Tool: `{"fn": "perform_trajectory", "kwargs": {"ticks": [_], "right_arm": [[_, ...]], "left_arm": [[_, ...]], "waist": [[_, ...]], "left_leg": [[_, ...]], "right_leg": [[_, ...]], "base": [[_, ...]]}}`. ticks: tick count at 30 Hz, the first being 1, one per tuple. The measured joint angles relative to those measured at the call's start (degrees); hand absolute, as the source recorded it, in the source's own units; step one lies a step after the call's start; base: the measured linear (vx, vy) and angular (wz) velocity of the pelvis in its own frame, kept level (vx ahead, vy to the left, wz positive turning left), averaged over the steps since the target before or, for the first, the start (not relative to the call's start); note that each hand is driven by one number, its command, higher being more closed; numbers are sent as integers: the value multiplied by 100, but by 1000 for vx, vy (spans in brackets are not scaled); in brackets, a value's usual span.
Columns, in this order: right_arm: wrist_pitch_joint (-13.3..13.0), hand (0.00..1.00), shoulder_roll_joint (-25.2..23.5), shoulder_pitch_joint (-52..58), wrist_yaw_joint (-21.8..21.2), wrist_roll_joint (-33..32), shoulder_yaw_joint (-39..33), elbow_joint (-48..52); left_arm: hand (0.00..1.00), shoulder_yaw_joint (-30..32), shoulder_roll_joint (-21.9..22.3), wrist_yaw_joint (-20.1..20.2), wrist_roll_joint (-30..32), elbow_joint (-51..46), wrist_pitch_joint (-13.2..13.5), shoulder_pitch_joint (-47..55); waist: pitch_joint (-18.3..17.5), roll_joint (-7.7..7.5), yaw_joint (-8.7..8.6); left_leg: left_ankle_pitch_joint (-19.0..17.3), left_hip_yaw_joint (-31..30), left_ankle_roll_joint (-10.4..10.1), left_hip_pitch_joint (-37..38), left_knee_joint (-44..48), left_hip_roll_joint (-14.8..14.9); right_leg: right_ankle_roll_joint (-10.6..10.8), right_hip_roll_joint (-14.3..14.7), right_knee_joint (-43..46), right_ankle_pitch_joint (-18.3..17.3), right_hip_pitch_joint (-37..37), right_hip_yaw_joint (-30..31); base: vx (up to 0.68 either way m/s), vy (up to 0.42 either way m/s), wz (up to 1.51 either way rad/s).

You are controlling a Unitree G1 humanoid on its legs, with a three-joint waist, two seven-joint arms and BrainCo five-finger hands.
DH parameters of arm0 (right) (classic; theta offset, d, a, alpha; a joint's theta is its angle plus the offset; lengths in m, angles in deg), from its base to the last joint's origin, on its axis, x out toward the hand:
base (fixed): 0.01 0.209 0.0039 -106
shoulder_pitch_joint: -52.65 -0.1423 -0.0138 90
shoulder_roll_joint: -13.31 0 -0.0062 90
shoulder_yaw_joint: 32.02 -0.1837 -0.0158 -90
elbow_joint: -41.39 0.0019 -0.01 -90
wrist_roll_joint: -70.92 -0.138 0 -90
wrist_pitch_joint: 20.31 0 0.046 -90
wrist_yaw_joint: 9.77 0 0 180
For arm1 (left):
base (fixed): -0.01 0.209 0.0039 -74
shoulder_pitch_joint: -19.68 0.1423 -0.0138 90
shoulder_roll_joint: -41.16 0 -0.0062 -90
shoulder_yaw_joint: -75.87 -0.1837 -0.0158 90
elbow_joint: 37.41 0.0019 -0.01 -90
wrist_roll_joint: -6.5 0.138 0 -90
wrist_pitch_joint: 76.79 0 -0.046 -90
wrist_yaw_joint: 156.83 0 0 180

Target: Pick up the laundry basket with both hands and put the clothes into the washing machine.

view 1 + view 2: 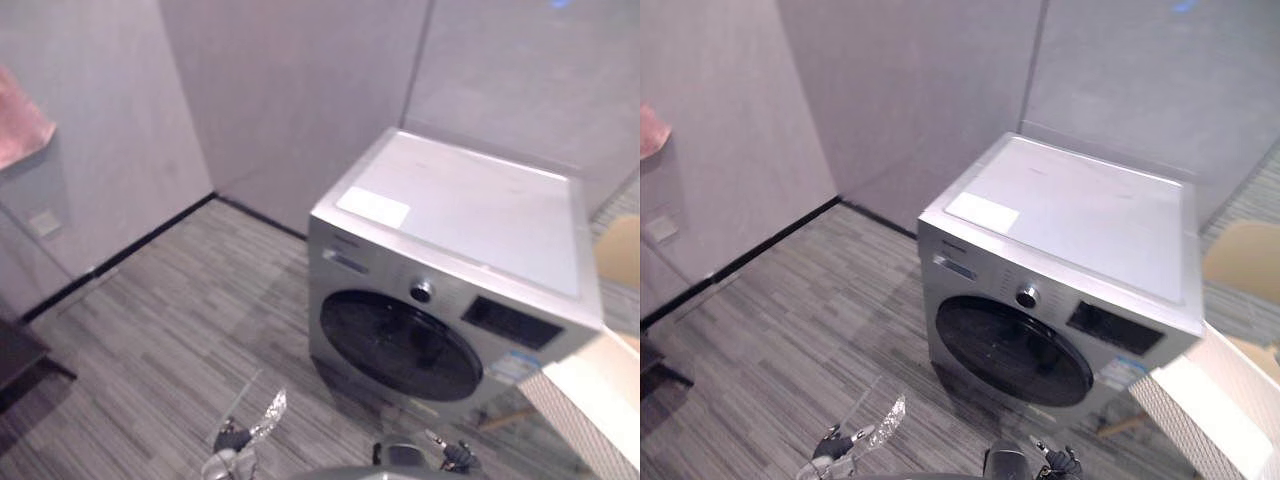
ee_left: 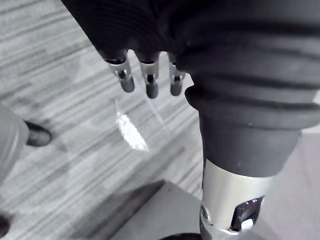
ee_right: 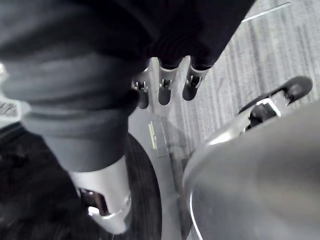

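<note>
Now we see the silver washing machine (image 1: 480, 210) standing on the grey striped floor (image 1: 170, 320) near a corner of the walls, its round dark door (image 1: 400, 345) shut. A white basket (image 1: 580, 415) with a perforated wall sits just beside the machine's right front corner, and neither hand touches it. Our left hand (image 2: 148, 82) hangs over the floor, fingers loose and nearly straight, holding nothing. Our right hand (image 3: 165, 90) hangs the same way, relaxed and empty. A pink cloth (image 1: 22, 125) shows at the far left.
</note>
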Motion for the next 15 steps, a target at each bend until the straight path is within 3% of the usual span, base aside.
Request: {"fn": "perform_trajectory", "kwargs": {"ticks": [3, 4, 5, 7, 8, 11, 14, 15], "right_arm": [[1, 0, -82, 52, -2, -1, -1, -13], [0, 0, -109, 110, 0, -2, -15, -24], [4, 0, -126, 143, -18, -15, -141, -120], [-10, 0, -31, 42, -2, -6, -484, -295], [-6, 0, 18, -58, -3, -5, -591, -433], [134, 0, 88, -146, 7, -67, -768, -699], [396, 0, 78, -314, 9, -187, -1115, -916], [523, 0, 74, -305, 75, -345, -1195, -920]], "left_arm": [[0, -69, 84, -1, 0, 2, 46, -38], [0, -67, 99, 0, 7, 6, 69, -38], [0, -62, 98, -4, 71, 57, 68, -46], [0, -68, 147, 13, 263, 104, 80, -37], [0, -57, 149, 14, 358, 181, 73, -33], [0, 27, 98, 14, 516, 300, 66, 23], [0, 162, 45, 49, 525, 296, 62, 43], [0, 183, 50, 93, 525, 219, 68, 40]], "waist": [[-15, 93, -16], [-36, 37, -18], [-67, 20, -35], [-116, 234, 9], [-91, 280, -10], [-92, 345, -6], [-32, 313, -34], [54, 315, 1]], "left_leg": [[-81, -492, -193, 126, -76, 201], [-176, -686, -347, 135, -74, 206], [-256, -904, -465, 175, -87, 261], [-163, -1072, -614, 144, -121, 492], [-62, -1064, -755, 196, -246, 604], [76, -1029, -915, 313, -235, 733], [30, -1002, -1044, -144, 940, 766], [53, -801, -1262, -638, 2002, 782]], "right_leg": [[184, 349, -2338, 169, 377, 375], [230, 344, -3258, 493, 574, 640], [420, 347, -3512, 1044, 713, 679], [265, 447, -3655, 1025, 825, 349], [166, 496, -3602, 931, 858, 206], [-7, 643, -3544, 789, 1031, 81], [-109, 694, -3755, 702, 1349, -73], [-163, 721, -3830, 700, 1498, -179]], "base": [[276, -196, 103], [264, -272, 117], [264, -298, 106], [304, -318, 69], [313, -311, 49], [174, -198, 11], [86, -170, 19], [46, -98, 32]]}}
